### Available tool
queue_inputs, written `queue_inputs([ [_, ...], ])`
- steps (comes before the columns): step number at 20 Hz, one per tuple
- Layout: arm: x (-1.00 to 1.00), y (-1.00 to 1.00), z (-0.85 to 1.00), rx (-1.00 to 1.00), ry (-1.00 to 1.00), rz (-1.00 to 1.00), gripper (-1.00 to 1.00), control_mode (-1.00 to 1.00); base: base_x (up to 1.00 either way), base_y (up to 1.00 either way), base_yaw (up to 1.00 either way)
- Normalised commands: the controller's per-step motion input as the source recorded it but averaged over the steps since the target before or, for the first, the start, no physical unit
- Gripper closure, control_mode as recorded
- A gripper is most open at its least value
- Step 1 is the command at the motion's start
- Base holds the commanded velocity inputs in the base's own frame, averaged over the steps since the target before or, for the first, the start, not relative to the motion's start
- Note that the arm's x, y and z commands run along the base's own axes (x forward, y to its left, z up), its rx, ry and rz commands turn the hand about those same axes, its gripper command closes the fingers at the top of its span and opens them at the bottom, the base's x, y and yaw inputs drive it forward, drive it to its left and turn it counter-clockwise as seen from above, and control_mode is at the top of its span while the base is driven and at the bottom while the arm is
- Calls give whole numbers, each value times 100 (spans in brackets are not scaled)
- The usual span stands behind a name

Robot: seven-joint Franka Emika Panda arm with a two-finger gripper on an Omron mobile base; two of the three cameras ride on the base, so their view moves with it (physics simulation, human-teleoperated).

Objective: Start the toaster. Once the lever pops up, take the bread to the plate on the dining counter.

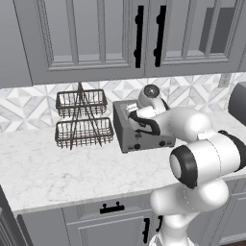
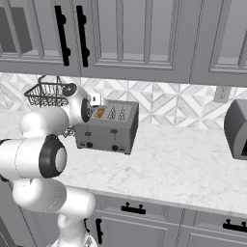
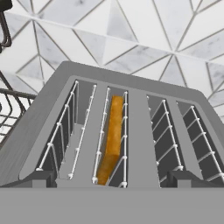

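We hover our gripper (image 1: 130,113), jaws spread wide, above the toaster (image 3: 118,144), lining up over the bread (image 3: 111,140) standing in its slot.

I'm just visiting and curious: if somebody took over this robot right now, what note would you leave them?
Gripper: open, holding nothing, hovering just above the toaster, looking down into its slots.
Bread: one slice standing in the second slot from the left in the hand view, seated low.
Toaster sits on the marble counter beside the wire basket rack, against the tiled wall.
Done: arm brought over the toaster.
Left: whether the lever has been pressed cannot be told; wait for the pop, lift the bread, carry it to the plate on the dining counter.
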Motion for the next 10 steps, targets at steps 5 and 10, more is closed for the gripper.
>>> queue_inputs([
  [5,0,0,0,0,0,0,-100,-100,0,0,0],
  [10,0,0,0,0,0,0,-100,-100,0,0,0],
])
